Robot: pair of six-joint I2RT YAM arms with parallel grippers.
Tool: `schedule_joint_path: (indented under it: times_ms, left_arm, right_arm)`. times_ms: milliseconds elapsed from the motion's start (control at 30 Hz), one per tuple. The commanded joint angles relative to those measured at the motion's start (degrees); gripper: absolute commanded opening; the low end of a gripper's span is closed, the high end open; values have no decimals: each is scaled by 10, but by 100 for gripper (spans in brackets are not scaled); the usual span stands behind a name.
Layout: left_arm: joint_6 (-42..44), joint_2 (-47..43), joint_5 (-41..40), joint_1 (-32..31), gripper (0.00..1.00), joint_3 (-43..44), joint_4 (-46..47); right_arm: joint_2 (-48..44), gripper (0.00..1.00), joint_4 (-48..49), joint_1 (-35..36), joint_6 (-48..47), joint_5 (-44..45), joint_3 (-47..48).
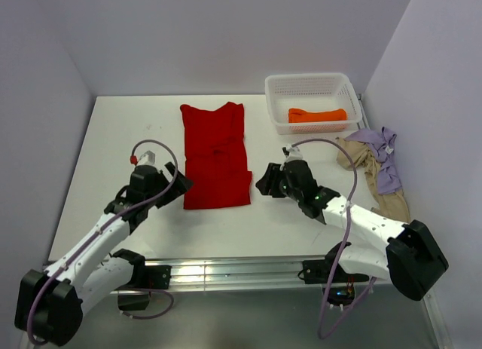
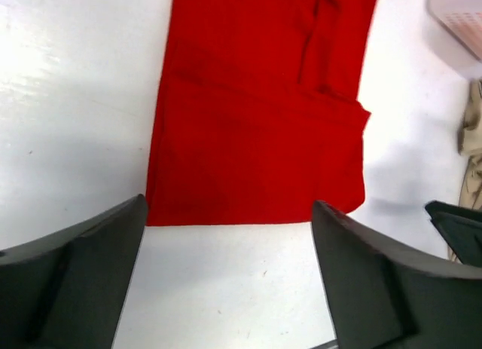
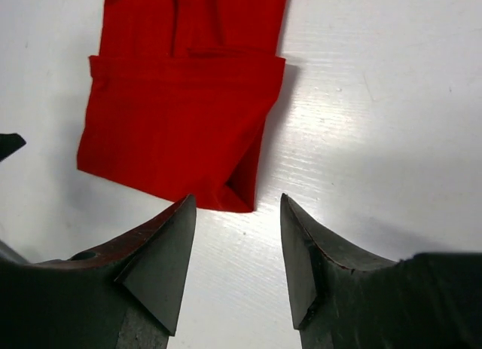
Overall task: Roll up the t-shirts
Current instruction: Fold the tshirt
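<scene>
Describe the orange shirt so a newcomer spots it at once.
Start at the white table, then the white mesh basket at its far right corner. The orange shirt lies inside it: the only cloth in the basket, and the only orange one.

We see white links between black joints on the left arm (image 1: pixel 86 251) and the right arm (image 1: pixel 365 222); each ends in a bulky black base housing (image 1: pixel 414 260); a mauve-grey cable (image 1: pixel 343 236) runs along each arm; the left one's cable carries a red connector (image 1: pixel 134 159); up close, we find the left fingers (image 2: pixel 75 273) and right fingers (image 3: pixel 151 273) to be matte dark grey wedges, tapering to blunt tips.
</scene>
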Motion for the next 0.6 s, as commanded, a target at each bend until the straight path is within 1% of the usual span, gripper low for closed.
schedule_joint_path:
  times_ms: [0,33,100,133,167,200,233,267,367,433,467,500,533,567]
  left_arm:
    - [-16,-46,23,-3,99,-59,148]
    - [-17,-55,18,-3,99,-70,168]
    - [-3,-80,26,-3,99,-109,207]
    - [-4,-87,18,-3,99,-118,208]
    - [-30,-96,4,-3,99,-130,187]
    - [-39,-98,-4,-3,100,-137,185]
    - [-40,-98,-4,-3,99,-146,193]
    - [-41,-94,-4,-3,99,-164,220]
    - [-31,-72,-4,-3,99,-182,237]
    - [-20,-58,-29,-3,99,-185,244]
    - [-19,-49,-24,-3,95,-193,251]
    - [-14,-46,-15,-3,92,-197,280]
    - [-12,-45,-13,-4,90,-199,284]
    - [-14,-49,-29,-8,87,-202,283]
  right_arm:
    - [-20,56,93,33,17,72,-45]
    - [-23,56,101,44,14,77,-63]
    - [-17,56,101,70,19,77,-68]
    - [-6,55,86,77,40,107,-64]
    - [-1,77,102,85,38,110,-70]
    - [4,89,126,95,32,113,-81]
    - [8,90,167,116,31,150,-104]
    - [9,80,184,129,32,168,-113]
    - [27,56,238,172,20,227,-140]
    - [62,55,265,180,-5,228,-142]
    - [76,55,284,185,-12,228,-139]
    - [90,55,298,187,-23,225,-137]
    - [113,56,323,191,-43,227,-137]
    - [124,56,329,200,-44,236,-136]
